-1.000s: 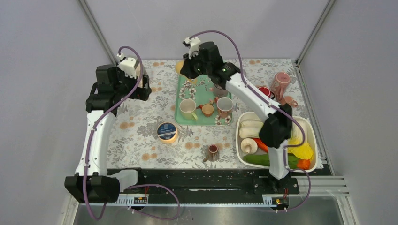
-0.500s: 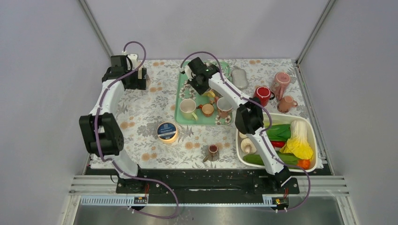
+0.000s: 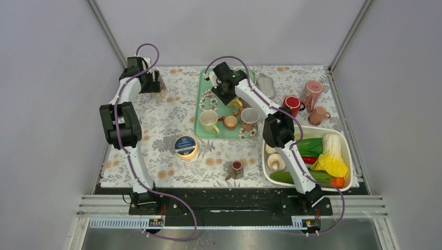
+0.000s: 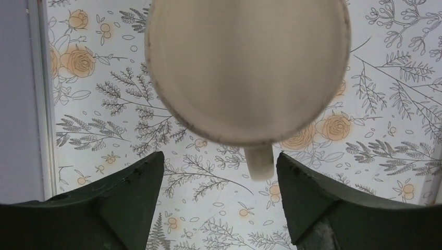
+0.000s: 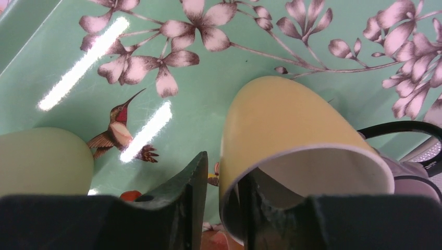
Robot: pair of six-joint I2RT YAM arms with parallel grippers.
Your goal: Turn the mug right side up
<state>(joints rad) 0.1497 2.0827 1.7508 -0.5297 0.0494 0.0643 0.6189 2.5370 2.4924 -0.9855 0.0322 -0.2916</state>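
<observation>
Cream mug (image 4: 245,67) sits at far-left corner of worktop (image 4: 396,104), looks base-up tho blurred, handle pointing twd left claw (image 4: 220,159), which hangs above it w/ fingers wide apart, not touching. On green tray (image 5: 208,78), right claw (image 5: 224,172) straddles yellow mug (image 5: 281,120) rim: one finger inside, one outside, narrowly apart, outer finger just clear of wall.

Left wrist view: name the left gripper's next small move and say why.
Probably advance the left gripper onto the cream mug and close. The mug seems to stand base-up on the tablecloth, its handle pointing into the gap between the open fingers, which hang short of it, touching nothing.
</observation>
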